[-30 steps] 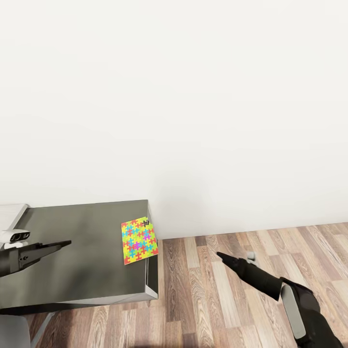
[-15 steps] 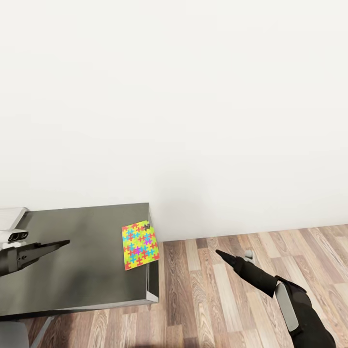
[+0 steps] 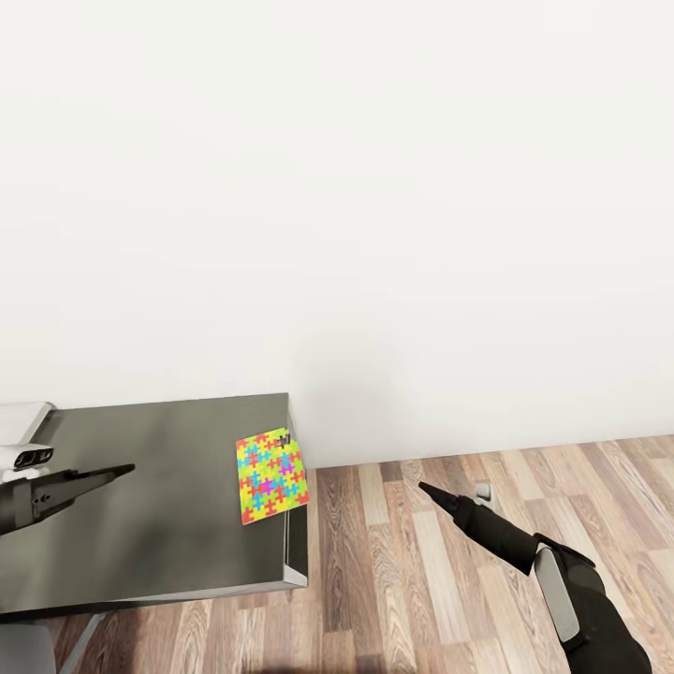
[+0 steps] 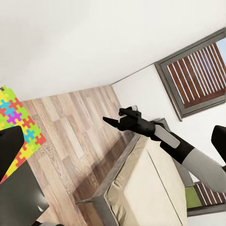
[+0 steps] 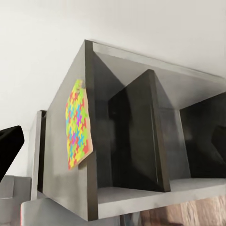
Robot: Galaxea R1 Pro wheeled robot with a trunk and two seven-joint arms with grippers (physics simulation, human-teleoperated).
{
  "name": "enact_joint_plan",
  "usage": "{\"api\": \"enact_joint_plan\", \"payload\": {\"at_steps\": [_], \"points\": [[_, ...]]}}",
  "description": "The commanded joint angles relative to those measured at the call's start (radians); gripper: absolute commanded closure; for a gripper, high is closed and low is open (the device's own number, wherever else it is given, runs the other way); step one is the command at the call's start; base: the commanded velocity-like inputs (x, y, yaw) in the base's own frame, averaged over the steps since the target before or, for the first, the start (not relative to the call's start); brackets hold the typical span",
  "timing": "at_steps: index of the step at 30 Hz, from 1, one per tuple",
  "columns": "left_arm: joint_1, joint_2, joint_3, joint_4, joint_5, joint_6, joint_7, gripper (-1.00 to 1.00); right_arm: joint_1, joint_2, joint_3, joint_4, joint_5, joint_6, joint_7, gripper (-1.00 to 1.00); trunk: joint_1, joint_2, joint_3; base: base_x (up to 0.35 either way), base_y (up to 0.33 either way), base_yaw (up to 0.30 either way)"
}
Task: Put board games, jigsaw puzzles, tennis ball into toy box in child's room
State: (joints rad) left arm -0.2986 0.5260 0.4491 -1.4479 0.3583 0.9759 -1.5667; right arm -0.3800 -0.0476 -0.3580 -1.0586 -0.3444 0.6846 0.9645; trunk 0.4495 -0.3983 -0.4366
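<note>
Bright jigsaw print marks the puzzle [image 3: 271,475], lying flat at the table's [image 3: 140,524] right edge, slightly overhanging, between both grippers. Left gripper [image 3: 117,473] hovers over the tabletop, right gripper [image 3: 426,490] over floor; both look open and empty. Left wrist view adds the bed [image 4: 146,188]

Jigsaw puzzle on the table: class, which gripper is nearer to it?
Left. The left gripper hovers over the table beside the jigsaw puzzle; the right gripper hangs over the floor, slightly farther off.
</note>
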Motion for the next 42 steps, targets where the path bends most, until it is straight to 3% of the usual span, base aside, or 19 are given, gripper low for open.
{"api": "enact_joint_plan", "payload": {"at_steps": [1, 8, 25, 42], "points": [[-0.001, 0.0, 0.0, 0.0, -0.001, 0.011, -0.004, -1.0, -0.001, 0.0, -0.001, 0.0, -0.004, 0.006, 0.001, -1.0, 0.001, -0.002, -0.001, 0.0, 0.0, 0.0], [-0.001, 0.0, 0.0, 0.001, -0.001, 0.012, -0.004, -1.0, 0.0, 0.001, 0.001, 0.0, -0.004, 0.006, 0.002, -1.0, 0.001, -0.002, -0.001, 0.001, -0.055, 0.084], [-0.001, 0.0, 0.0, 0.001, -0.001, 0.012, -0.004, -1.0, 0.0, 0.003, 0.002, 0.0, 0.005, 0.004, 0.003, -1.0, 0.001, -0.002, -0.001, 0.067, -0.005, 0.253], [-0.001, -0.001, 0.0, 0.001, -0.001, 0.01, -0.004, -1.0, 0.0, 0.004, 0.003, 0.0, 0.005, 0.004, 0.005, -1.0, 0.001, -0.002, -0.001, 0.039, 0.031, 0.034]]}}
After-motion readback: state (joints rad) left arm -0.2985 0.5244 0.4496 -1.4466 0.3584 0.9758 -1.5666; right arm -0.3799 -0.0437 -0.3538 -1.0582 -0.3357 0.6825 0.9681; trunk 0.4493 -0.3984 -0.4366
